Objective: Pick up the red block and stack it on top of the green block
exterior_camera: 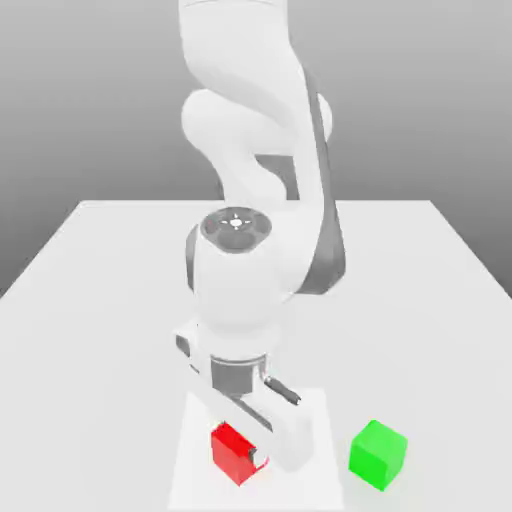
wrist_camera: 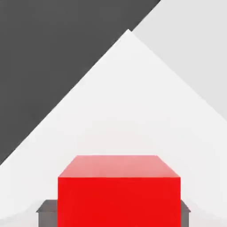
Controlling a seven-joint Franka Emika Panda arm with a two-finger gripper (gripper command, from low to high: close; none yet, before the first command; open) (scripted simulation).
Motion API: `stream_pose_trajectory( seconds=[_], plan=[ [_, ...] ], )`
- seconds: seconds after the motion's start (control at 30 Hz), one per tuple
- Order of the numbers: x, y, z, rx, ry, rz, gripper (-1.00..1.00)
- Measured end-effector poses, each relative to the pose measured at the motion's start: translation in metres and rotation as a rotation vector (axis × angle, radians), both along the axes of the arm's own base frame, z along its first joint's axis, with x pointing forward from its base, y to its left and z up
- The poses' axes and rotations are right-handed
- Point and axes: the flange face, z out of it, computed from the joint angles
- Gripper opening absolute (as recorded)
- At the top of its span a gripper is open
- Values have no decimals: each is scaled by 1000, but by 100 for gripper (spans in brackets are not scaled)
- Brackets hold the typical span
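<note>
We see our end effector [exterior_camera: 243, 452] down low at the counter, its grey fingers [wrist_camera: 44, 212] clamped on either side of the small glossy red cube [exterior_camera: 232, 452]. In the hand view the red cube [wrist_camera: 119, 190] sits squarely between those fingers, a dark fingertip showing at each of its lower flanks, touching it. Whether the cube rests on the surface or is just lifted off it we cannot tell.

Just beyond the end effector, toward the exterior view's right, the small glossy green cube [exterior_camera: 378, 453] stands alone on the flat white counter [exterior_camera: 90, 330], near the red cube but clearly apart from it, with bare surface between them. Both cubes lie at about the same depth, close to the counter's near edge.

Above the end effector rises our bulky white arm [exterior_camera: 250, 250] with its dark grey joint sections, leaning forward over the red cube. Behind it the counter stretches back to a plain grey backdrop.
</note>
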Motion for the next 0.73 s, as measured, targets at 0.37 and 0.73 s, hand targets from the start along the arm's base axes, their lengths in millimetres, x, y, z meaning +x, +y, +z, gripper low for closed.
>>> stream_pose_trajectory(
  seconds=[0.37,0.73],
  plan=[
    [5,89,76,1,1,255,-100],
    [-4,170,33,-1,1,486,100]
  ],
)
